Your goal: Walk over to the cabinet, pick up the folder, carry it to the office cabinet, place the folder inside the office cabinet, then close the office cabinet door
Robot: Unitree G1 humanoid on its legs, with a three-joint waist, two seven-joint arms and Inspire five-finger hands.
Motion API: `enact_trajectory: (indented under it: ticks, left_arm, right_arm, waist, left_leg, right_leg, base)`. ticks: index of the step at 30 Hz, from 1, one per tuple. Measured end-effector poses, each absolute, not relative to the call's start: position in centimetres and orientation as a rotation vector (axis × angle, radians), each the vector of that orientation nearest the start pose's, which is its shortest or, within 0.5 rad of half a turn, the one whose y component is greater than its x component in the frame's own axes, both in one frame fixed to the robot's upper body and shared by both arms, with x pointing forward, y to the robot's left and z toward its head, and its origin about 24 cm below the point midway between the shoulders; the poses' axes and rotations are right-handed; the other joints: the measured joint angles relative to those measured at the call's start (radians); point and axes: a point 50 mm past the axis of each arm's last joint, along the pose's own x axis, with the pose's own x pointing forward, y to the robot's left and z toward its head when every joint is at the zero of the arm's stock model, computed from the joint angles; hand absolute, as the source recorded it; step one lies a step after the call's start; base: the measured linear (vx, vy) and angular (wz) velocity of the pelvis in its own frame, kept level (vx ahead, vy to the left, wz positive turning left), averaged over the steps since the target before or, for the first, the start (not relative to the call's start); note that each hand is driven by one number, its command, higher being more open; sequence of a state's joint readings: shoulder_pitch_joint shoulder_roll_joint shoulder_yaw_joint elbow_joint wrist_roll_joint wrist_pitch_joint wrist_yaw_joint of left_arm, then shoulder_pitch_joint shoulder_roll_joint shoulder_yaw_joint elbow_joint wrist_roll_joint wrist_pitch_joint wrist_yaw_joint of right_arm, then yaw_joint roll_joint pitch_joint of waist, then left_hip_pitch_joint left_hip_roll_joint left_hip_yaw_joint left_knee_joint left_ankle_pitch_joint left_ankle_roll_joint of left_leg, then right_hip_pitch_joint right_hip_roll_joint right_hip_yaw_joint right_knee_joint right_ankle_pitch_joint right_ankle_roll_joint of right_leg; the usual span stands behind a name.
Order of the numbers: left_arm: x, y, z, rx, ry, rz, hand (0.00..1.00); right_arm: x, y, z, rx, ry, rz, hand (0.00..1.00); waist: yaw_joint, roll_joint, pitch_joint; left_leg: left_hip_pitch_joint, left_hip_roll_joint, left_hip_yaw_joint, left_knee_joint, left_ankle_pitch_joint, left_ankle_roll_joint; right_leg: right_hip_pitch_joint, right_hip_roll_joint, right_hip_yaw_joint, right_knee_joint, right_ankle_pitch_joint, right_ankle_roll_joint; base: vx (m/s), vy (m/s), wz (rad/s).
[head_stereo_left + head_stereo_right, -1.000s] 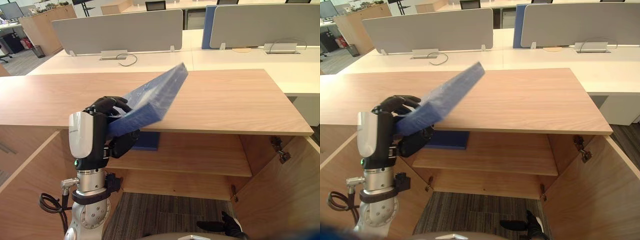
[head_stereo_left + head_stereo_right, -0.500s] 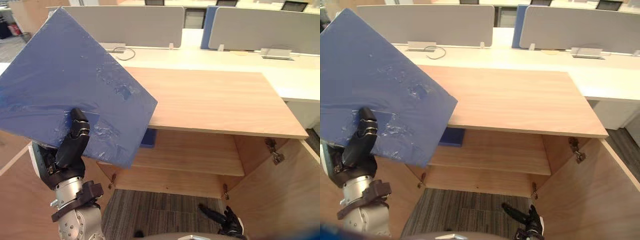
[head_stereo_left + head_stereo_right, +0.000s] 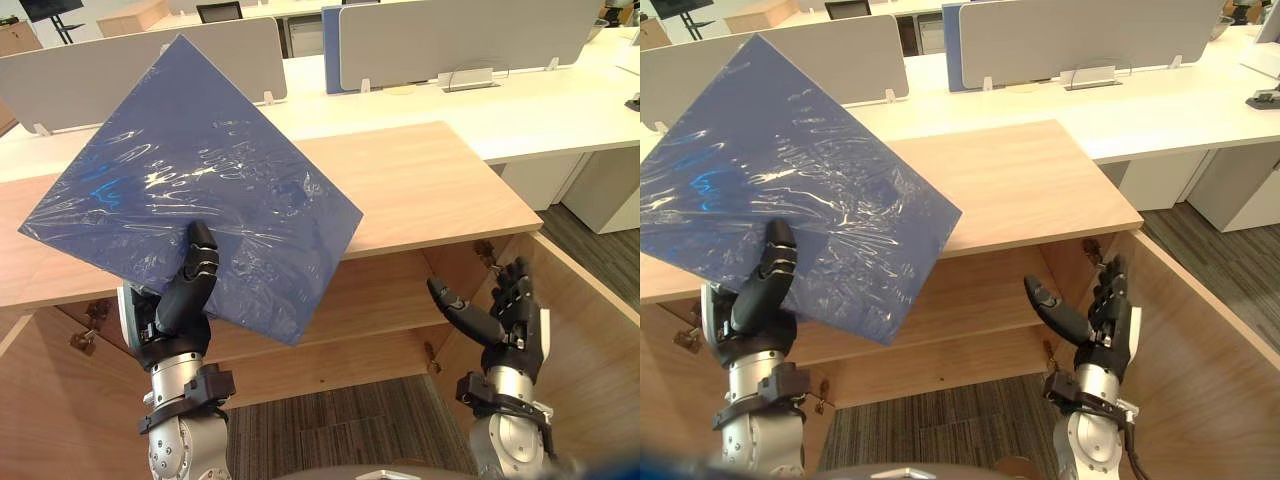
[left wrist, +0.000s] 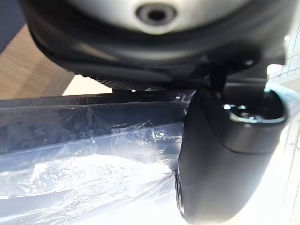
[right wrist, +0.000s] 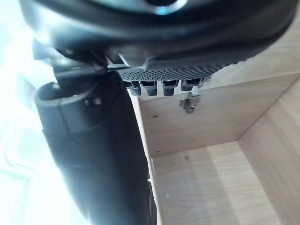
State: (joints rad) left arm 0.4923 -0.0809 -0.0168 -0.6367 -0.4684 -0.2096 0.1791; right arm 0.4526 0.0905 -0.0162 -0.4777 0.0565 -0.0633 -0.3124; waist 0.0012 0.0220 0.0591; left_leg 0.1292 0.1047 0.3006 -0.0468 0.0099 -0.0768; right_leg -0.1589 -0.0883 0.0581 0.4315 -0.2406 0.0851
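Left hand [image 3: 178,308] grasps the folder [image 3: 200,180], tilted before the cabinet [image 3: 440,190]; right hand [image 3: 508,322] released, fingers straight, near the door [image 3: 590,330].

Cabinet top [image 3: 440,185]: you see plain wood.
Shelf [image 3: 385,300]: inside, under it.
Desk [image 3: 560,100]: behind; grey screens [image 3: 450,35] stand on it.
Floor [image 3: 340,420]: striped carpet.

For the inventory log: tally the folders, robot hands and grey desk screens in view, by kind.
Blue plastic-wrapped flat folder: 1
Dark robot hands: 2, left robot hand, right robot hand
Grey upright desk screens: 2
Total: 5
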Motion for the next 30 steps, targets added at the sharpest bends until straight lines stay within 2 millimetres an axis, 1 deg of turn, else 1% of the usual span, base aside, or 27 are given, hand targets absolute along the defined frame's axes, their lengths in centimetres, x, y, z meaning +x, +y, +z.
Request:
enact_trajectory:
  ticks: [1, 4, 6, 7, 9, 12, 15, 16, 18, 20, 23, 26, 28, 30]
  left_arm:
    - [15.2, 18.2, 10.6, -0.527, -0.361, 0.328, 0.0]
    - [15.8, 18.0, 10.4, -0.511, -0.363, 0.279, 0.0]
    - [16.7, 18.3, 10.5, -0.479, -0.379, 0.222, 0.0]
    - [17.0, 18.4, 10.6, -0.467, -0.386, 0.206, 0.0]
    - [17.9, 19.0, 11.0, -0.412, -0.42, 0.157, 0.0]
    - [18.3, 20.2, 11.5, -0.352, -0.448, 0.154, 0.0]
    - [18.3, 21.0, 11.9, -0.314, -0.466, 0.158, 0.0]
    - [18.3, 21.1, 12.0, -0.3, -0.469, 0.146, 0.0]
    - [18.5, 21.1, 12.2, -0.275, -0.473, 0.11, 0.0]
    - [19.0, 20.9, 12.5, -0.251, -0.482, 0.053, 0.0]
    - [19.5, 20.2, 12.8, -0.258, -0.492, -0.029, 0.0]
    - [19.7, 19.8, 13.0, -0.259, -0.494, -0.088, 0.0]
    - [19.7, 19.8, 13.1, -0.255, -0.492, -0.107, 0.0]
    - [19.8, 19.9, 13.2, -0.236, -0.489, -0.121, 0.0]
  right_arm:
    - [16.4, -18.4, 7.3, 0.098, -0.13, -0.482, 1.0]
    - [17.9, -18.2, 9.0, 0.097, -0.231, -0.438, 1.0]
    - [19.9, -18.1, 11.6, 0.087, -0.376, -0.378, 1.0]
    - [20.3, -18.1, 12.4, 0.087, -0.419, -0.358, 1.0]
    - [21.9, -18.2, 15.3, 0.135, -0.573, -0.27, 1.0]
    - [23.1, -18.0, 17.5, 0.204, -0.688, -0.164, 1.0]
    - [24.3, -17.8, 17.9, 0.253, -0.688, -0.067, 1.0]
    - [24.9, -17.9, 17.8, 0.275, -0.666, -0.021, 1.0]
    - [25.9, -18.1, 17.8, 0.263, -0.639, 0.039, 1.0]
    - [27.8, -17.8, 18.5, 0.251, -0.612, 0.127, 1.0]
    - [29.2, -17.3, 19.8, 0.206, -0.612, 0.195, 1.0]
    - [30.0, -16.5, 20.9, 0.169, -0.625, 0.257, 1.0]
    - [30.3, -16.2, 21.1, 0.159, -0.616, 0.287, 1.0]
    - [30.8, -16.2, 20.8, 0.148, -0.579, 0.327, 1.0]
  waist:
    - [0.0, 0.002, -0.002]
    - [-0.001, 0.004, -0.013]
    - [0.0, 0.017, -0.024]
    - [-0.001, 0.019, -0.025]
    - [-0.001, 0.024, -0.028]
    - [-0.001, 0.024, -0.029]
    - [0.001, 0.024, -0.028]
    - [0.005, 0.026, -0.03]
    - [0.016, 0.03, -0.032]
    - [0.021, 0.036, -0.036]
    - [0.022, 0.038, -0.036]
    - [0.023, 0.038, -0.037]
    - [0.024, 0.038, -0.037]
    - [0.024, 0.038, -0.037]
  left_leg:
    - [-0.001, -0.001, -0.001, 0.0, -0.002, 0.0]
    - [-0.008, -0.004, -0.012, 0.003, -0.006, -0.001]
    - [-0.025, -0.001, -0.022, 0.008, -0.006, 0.0]
    - [-0.03, -0.001, -0.029, 0.012, -0.005, 0.001]
    - [-0.034, 0.0, -0.049, 0.019, -0.005, 0.009]
    - [-0.033, -0.006, -0.063, 0.024, -0.005, 0.016]
    - [-0.032, -0.012, -0.07, 0.024, -0.004, 0.019]
    - [-0.03, -0.015, -0.072, 0.023, -0.004, 0.021]
    - [-0.03, -0.018, -0.076, 0.021, -0.002, 0.024]
    - [-0.032, -0.022, -0.078, 0.015, 0.005, 0.033]
    - [-0.03, -0.025, -0.091, 0.01, 0.01, 0.04]
    - [-0.028, -0.028, -0.093, 0.006, 0.012, 0.042]
    - [-0.028, -0.03, -0.093, 0.004, 0.013, 0.043]
    - [-0.025, -0.034, -0.095, -0.003, 0.017, 0.047]
  right_leg:
    - [0.0, 0.0, 0.0, -0.001, 0.002, -0.004]
    - [0.003, 0.001, -0.004, -0.011, 0.008, 0.001]
    - [0.015, 0.004, -0.012, -0.047, 0.034, 0.005]
    - [0.021, 0.005, -0.017, -0.059, 0.041, 0.007]
    - [0.05, 0.002, -0.03, -0.103, 0.068, 0.016]
    - [0.078, -0.006, -0.04, -0.145, 0.09, 0.02]
    - [0.092, -0.013, -0.046, -0.167, 0.102, 0.019]
    - [0.099, -0.016, -0.049, -0.178, 0.108, 0.019]
    - [0.108, -0.018, -0.052, -0.193, 0.119, 0.019]
    - [0.113, -0.02, -0.054, -0.214, 0.135, 0.019]
    - [0.136, -0.023, -0.065, -0.243, 0.152, 0.02]
    - [0.145, -0.026, -0.069, -0.259, 0.161, 0.022]
    - [0.146, -0.027, -0.069, -0.265, 0.164, 0.023]
    - [0.155, -0.03, -0.072, -0.278, 0.172, 0.025]
  base:
    - [0.0, 0.0, 0.0]
    - [0.0, 0.022, 0.04]
    - [-0.01, 0.035, 0.11]
    - [-0.01, 0.031, 0.18]
    - [-0.02, 0.043, 0.19]
    - [-0.05, 0.061, 0.13]
    - [-0.06, 0.054, 0.08]
    - [-0.05, 0.039, 0.08]
    - [-0.04, 0.034, 0.05]
    - [-0.04, 0.026, 0.02]
    - [-0.02, 0.016, 0.1]
    - [0.0, 0.006, 0.04]
    - [0.0, 0.0, 0.0]
    - [0.0, 0.007, 0.02]
